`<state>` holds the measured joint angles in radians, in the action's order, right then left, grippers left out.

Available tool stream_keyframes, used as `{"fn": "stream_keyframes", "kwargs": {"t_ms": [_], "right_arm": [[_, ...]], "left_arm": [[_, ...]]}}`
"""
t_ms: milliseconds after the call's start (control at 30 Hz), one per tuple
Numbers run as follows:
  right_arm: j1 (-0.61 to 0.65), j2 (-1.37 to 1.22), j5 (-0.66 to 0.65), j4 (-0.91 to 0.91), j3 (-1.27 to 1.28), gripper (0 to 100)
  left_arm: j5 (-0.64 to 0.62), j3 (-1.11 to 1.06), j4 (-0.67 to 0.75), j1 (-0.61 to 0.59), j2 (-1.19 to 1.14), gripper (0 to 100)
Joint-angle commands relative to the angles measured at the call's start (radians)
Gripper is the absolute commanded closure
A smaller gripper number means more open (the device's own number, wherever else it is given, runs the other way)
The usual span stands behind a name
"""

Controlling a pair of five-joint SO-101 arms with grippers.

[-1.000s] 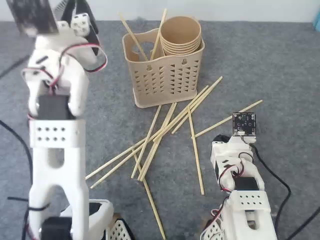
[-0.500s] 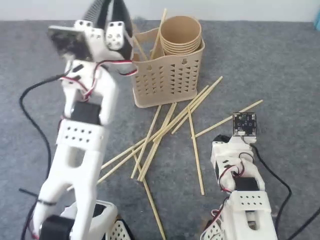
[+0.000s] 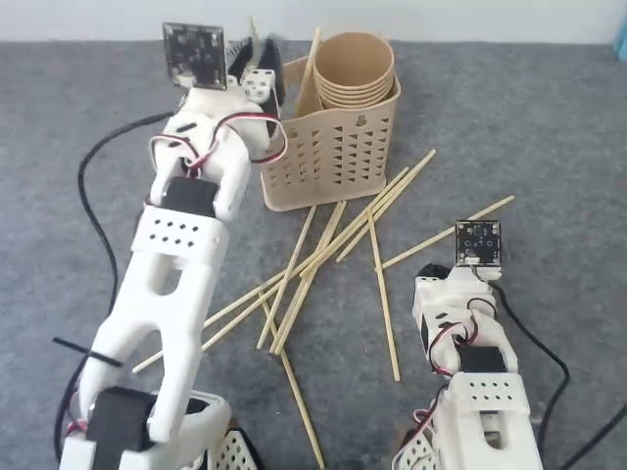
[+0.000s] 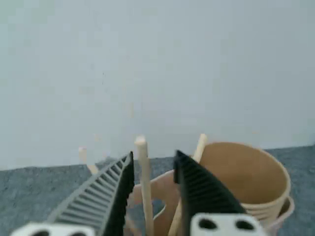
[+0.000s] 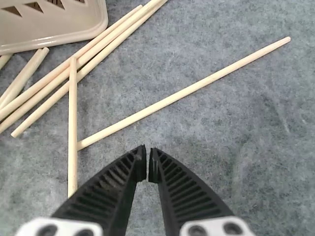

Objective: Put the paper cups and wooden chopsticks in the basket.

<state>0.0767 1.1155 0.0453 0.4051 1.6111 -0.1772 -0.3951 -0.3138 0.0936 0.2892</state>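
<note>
A beige slotted basket [image 3: 333, 157] stands at the back of the grey mat, holding a stack of paper cups [image 3: 355, 69] and a few upright chopsticks. My left gripper [image 3: 257, 51] hangs over the basket's far left corner. In the left wrist view it is open [image 4: 153, 156], with one upright chopstick [image 4: 143, 177] between its fingers, beside the cups [image 4: 241, 172]. Several chopsticks [image 3: 323, 255] lie scattered in front of the basket. My right gripper [image 5: 147, 164] is shut and empty, low over the mat just short of a long chopstick [image 5: 182, 96].
The basket's corner [image 5: 54, 19] appears in the right wrist view. A black cable [image 3: 98, 186] loops on the mat left of the left arm, and another [image 3: 541, 343] runs beside the right arm [image 3: 460, 333]. A pale wall closes off the back.
The left arm has swung from the far left over to the basket's left rear corner. The right arm and the chopsticks on the mat have stayed put.
</note>
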Motion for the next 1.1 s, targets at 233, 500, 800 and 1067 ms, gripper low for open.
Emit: {"fn": "stream_keyframes", "kwargs": {"t_ms": [233, 500, 800, 1067], "right_arm": [[-0.085, 0.018, -0.008, 0.008, -0.051, 97.2], [-0.168, 0.008, 0.209, 0.211, -0.18, 97.2], [-0.17, 0.008, 0.232, 0.209, -0.178, 97.2], [-0.228, -0.004, 0.348, 0.269, -0.276, 97.2]], "left_arm": [[0.003, 0.335, -0.632, -0.107, 0.006, 61], [-0.002, 0.435, -0.968, -0.17, 0.025, 69], [0.015, 0.386, -1.059, -0.229, 0.178, 78], [0.118, -0.162, -0.818, -0.434, 0.336, 78]]}}
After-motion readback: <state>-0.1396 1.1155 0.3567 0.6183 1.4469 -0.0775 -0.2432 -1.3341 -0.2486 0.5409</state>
